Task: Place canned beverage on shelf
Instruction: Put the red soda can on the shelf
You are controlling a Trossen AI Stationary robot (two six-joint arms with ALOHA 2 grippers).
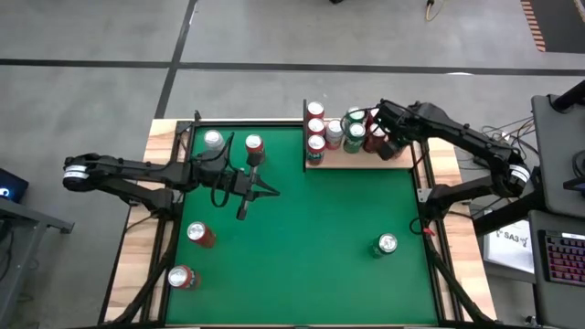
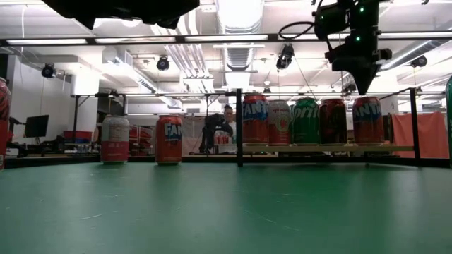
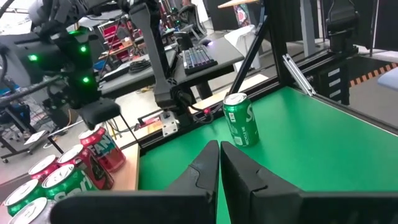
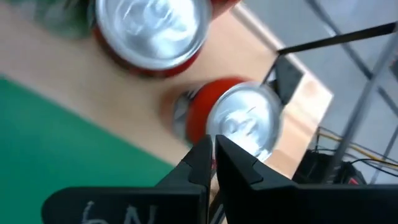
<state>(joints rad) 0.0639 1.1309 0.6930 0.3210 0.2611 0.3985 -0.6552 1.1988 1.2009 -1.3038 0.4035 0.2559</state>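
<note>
Hovering above the shelf (image 1: pixel 366 161) at the upper right of the high view, my right gripper (image 4: pixel 211 146) has its fingers pressed together and holds nothing; in its wrist view the closed tips hang directly over the silver lid of a red can (image 4: pixel 239 121) standing on the pale board. I judge the placing step to be complete for this can, so the next move calls for lifting clear without brushing the neighbouring cans and then reaching for another beverage on the green felt. The nearest candidate is a green can (image 1: pixel 386 244) at the lower right of the high view, well apart from the shelf. My left gripper (image 1: pixel 245 212) waits left of centre over the felt, fingers shut and empty, with a red can (image 1: pixel 254 146) near it. The shelf is a flat rectangle of light-brown wood with a smooth matt grain, edged by thin black metal rods. On it, in the low view, a row of cylindrical aluminium cans stands upright: an orange Fanta can (image 2: pixel 255 119), a pale red can (image 2: pixel 279 121), a green can (image 2: pixel 306 121), a dark red can (image 2: pixel 332 121) and another orange one (image 2: pixel 367 120). Their sides are glossy and printed, their lids bright bare metal. Two further cans (image 1: pixel 190 256) stand at the lower left of the felt.
</note>
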